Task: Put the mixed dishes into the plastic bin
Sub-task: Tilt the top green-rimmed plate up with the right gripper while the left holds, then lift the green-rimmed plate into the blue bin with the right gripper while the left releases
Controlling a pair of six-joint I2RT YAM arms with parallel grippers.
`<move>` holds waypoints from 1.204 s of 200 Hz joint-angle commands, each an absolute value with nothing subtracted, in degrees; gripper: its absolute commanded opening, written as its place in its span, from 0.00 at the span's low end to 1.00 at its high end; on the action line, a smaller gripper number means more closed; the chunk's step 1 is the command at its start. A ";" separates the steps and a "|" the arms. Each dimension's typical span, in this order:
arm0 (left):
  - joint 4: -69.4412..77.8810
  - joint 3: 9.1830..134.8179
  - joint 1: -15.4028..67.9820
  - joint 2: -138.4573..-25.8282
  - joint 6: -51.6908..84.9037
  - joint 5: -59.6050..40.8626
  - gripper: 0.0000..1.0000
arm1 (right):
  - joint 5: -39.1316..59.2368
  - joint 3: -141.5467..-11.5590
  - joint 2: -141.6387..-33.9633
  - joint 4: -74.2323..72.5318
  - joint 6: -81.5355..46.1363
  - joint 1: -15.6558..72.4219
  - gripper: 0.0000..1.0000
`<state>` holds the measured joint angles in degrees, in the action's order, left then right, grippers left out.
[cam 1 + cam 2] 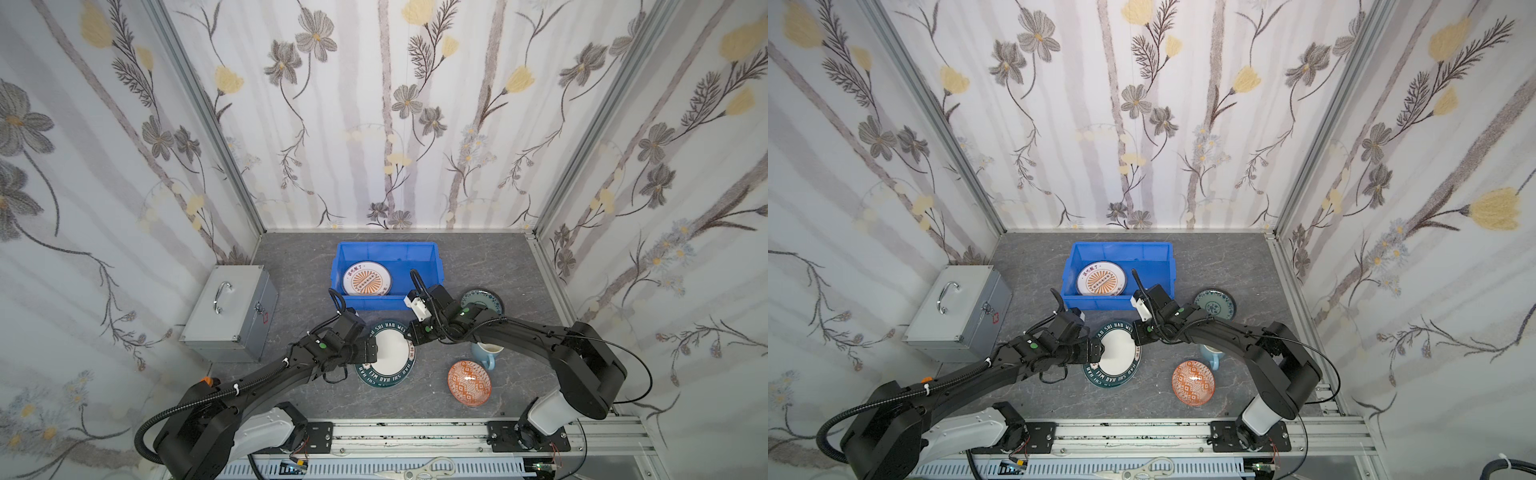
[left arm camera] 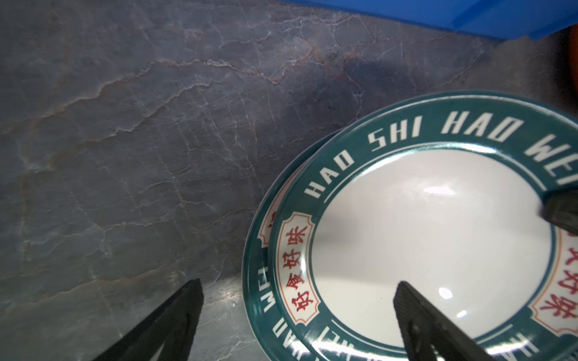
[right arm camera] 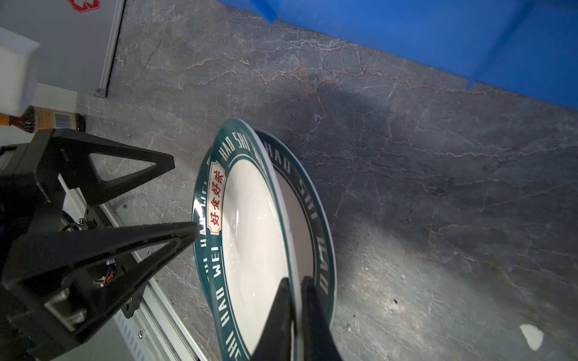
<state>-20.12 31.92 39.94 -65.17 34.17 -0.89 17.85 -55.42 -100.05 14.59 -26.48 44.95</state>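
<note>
Two white plates with green lettered rims lie stacked in front of the plastic bin (image 1: 386, 246). The upper plate (image 3: 250, 234) is tilted up off the lower plate (image 3: 319, 225). My right gripper (image 3: 296, 280) is shut on the upper plate's rim. My left gripper (image 2: 298, 285) is open at the stack's left side, one finger over the upper plate (image 2: 422, 225) and one over the table. A sunburst plate (image 1: 366, 279) lies inside the bin. On the table to the right are a teal plate (image 1: 484, 299), a light-blue mug (image 1: 486, 355) and an orange bowl (image 1: 468, 382).
A grey metal case (image 1: 230, 311) stands at the left, with a small bottle (image 3: 47, 120) standing near it. Walls close in the table on three sides. Scissors (image 1: 419, 471) lie on the rail in front.
</note>
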 commanded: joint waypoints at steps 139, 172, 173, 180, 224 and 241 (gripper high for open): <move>-28.58 31.14 37.98 -52.38 35.44 6.68 1.00 | 23.38 -59.95 -96.73 17.31 -23.90 42.89 0.05; -30.18 31.03 37.16 -48.43 36.12 8.58 1.00 | 25.50 -64.13 -95.55 17.90 -23.99 42.47 0.05; -30.21 31.03 37.12 -48.38 36.12 8.64 1.00 | 25.58 -64.28 -95.54 18.00 -23.95 42.41 0.05; -30.44 31.14 36.88 -47.76 36.17 8.90 1.00 | 25.78 -65.74 -95.55 18.31 -23.87 41.99 0.05; -30.77 31.85 35.28 -45.62 35.81 9.63 1.00 | 25.62 -80.45 -102.07 21.64 -20.99 37.59 0.07; -30.74 32.91 34.48 -45.70 35.17 9.24 1.00 | 26.48 -87.60 -107.60 22.71 -20.29 36.20 0.07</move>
